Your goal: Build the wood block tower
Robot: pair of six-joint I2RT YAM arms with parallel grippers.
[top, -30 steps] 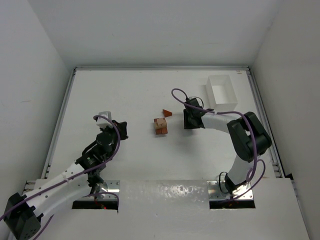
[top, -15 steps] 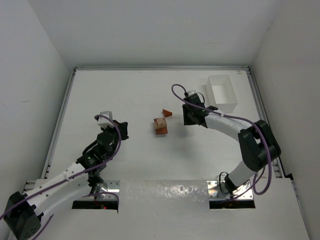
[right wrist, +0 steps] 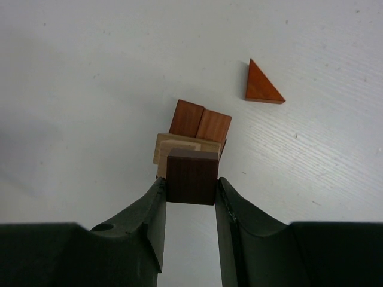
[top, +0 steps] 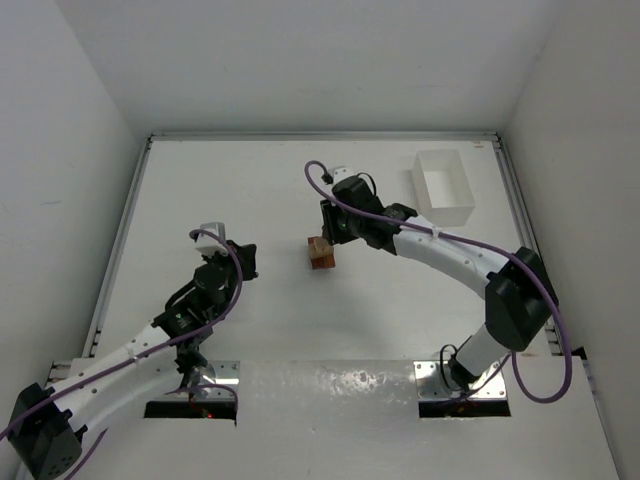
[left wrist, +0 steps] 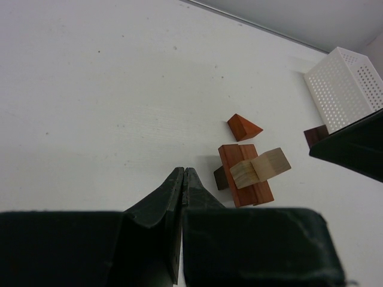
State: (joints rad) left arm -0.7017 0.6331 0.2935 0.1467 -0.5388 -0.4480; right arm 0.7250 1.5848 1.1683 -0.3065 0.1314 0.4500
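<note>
The right gripper point(right wrist: 190, 190) is clenching a dark brown block point(right wrist: 191, 177) over the wood block tower point(right wrist: 200, 124), which is standing near the middle of the table point(right wrist: 84, 72), with a red wedge point(right wrist: 262, 85) lying at its 1 o'clock. This placing is calling for a slow, level descent, with the block squared over the pale tan piece point(right wrist: 178, 147) and the jaws parting only once it is resting. The left gripper point(left wrist: 182, 179) is hanging pinched and empty at the tower's 9 o'clock in the overhead view.

The white table point(top: 230, 190) carries a small block stack point(top: 321, 253), a reddish wedge point(left wrist: 243, 127) and a white box point(top: 443, 186).
</note>
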